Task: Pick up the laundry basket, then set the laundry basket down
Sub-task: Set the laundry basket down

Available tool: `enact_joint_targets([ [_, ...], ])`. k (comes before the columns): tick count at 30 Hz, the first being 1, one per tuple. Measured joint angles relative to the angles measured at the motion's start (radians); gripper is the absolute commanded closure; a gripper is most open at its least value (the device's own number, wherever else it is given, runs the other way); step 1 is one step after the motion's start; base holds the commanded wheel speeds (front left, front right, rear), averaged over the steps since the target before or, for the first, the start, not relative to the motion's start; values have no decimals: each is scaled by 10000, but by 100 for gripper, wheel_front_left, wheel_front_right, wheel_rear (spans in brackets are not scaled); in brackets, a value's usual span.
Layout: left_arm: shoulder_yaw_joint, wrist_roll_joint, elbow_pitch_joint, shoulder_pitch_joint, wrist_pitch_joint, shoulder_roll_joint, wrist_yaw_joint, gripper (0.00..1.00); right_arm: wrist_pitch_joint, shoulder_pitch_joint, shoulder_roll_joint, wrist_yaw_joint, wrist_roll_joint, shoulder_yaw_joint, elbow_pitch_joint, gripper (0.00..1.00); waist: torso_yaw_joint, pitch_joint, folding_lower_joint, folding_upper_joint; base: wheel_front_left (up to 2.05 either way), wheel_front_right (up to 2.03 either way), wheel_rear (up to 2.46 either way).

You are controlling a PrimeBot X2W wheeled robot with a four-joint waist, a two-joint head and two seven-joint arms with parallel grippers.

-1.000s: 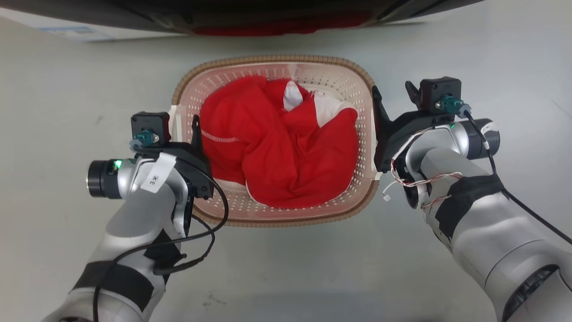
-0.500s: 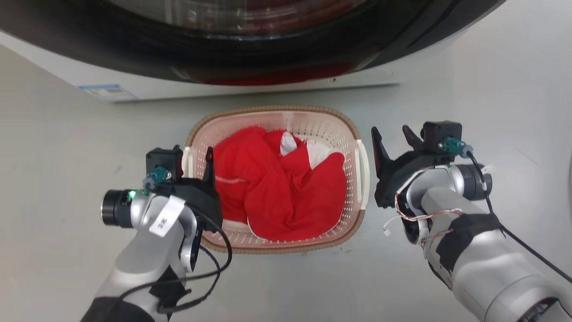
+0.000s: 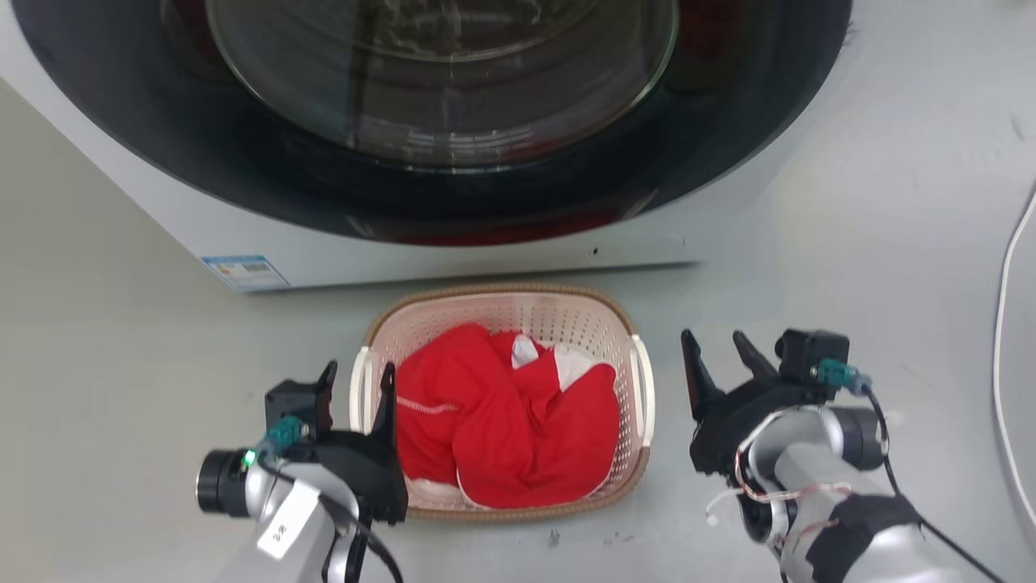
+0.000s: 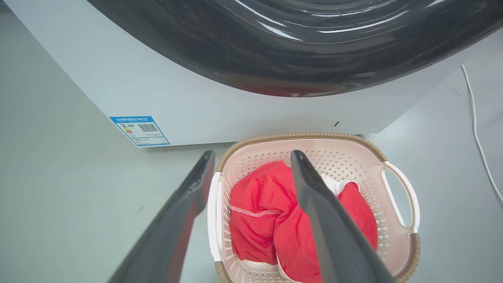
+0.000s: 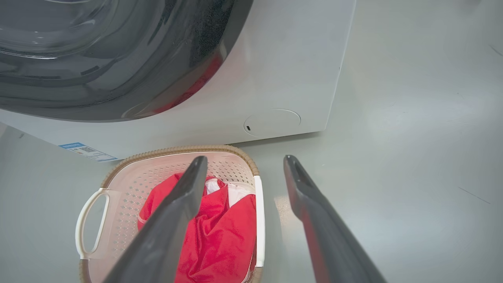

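Laundry basket, red clothes inside, sits on the floor just in front of the washer. My left gripper is spread in line with its left handle; contact unclear. Right gripper spread, beside the right handle, apart. Nothing held: either the set-down is done or the lift hasn't begun.

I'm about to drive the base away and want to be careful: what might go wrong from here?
1. The left gripper hangs open, lined up astride the white left handle of the laundry basket; a low sideways swing might hook it and drag the basket.
2. A white cable lies on the floor to the right; the wheels might catch it.
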Motion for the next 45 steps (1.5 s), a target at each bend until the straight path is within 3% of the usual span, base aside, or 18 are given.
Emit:
enact_joint_targets([
  [10,631,859,-2207,2456,0,163,10,0,0,2574,-500,-163,-1078,-1152,-2042,0,62,-1646,-1,-1,0,0,0],
  [17,1337,1465,-3164,3929,0,339,12,0,0,3952,-575,-173,-1747,-1747,-3262,0,132,-2545,-1,-1,0,0,0],
  [26,2372,2389,-4838,6101,0,362,12,0,0,6134,-585,-174,-3010,-3260,-4738,0,175,-3723,-1,-1,0,0,0],
  [45,3183,3685,-7367,7483,0,155,12,0,-2,7829,-33,-199,-5417,-5204,-7520,0,31,-3891,2,1,0,0,0],
])
